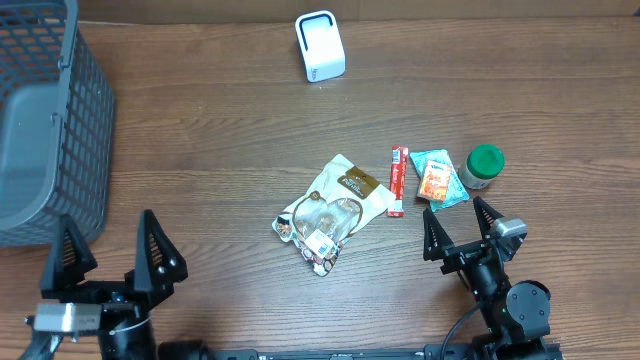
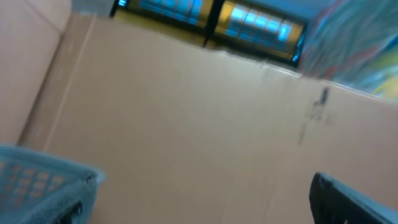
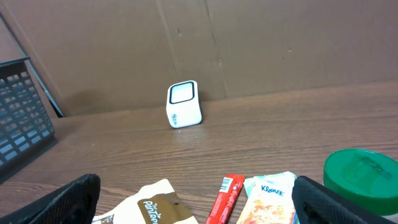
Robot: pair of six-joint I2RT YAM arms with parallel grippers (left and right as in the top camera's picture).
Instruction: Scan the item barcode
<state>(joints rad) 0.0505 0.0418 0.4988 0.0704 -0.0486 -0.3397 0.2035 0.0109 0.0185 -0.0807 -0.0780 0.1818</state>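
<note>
Several items lie mid-table: a cream and brown snack bag [image 1: 335, 205], a red stick pack [image 1: 398, 180], a Kleenex tissue pack [image 1: 438, 178] and a green-lidded jar [image 1: 482, 166]. The white barcode scanner [image 1: 320, 46] stands upright at the far edge. My right gripper [image 1: 460, 228] is open just in front of the tissue pack and holds nothing. Its wrist view shows the bag [image 3: 155, 202], stick pack [image 3: 225, 198], tissue pack [image 3: 268, 198] and jar [image 3: 364, 177] close ahead, with the scanner [image 3: 184, 104] beyond. My left gripper [image 1: 108, 255] is open and empty at the near left.
A grey mesh basket [image 1: 45, 120] fills the far left, close to the left gripper, and its rim [image 2: 43, 186] shows in the left wrist view. A brown cardboard wall [image 3: 249, 43] backs the table behind the scanner.
</note>
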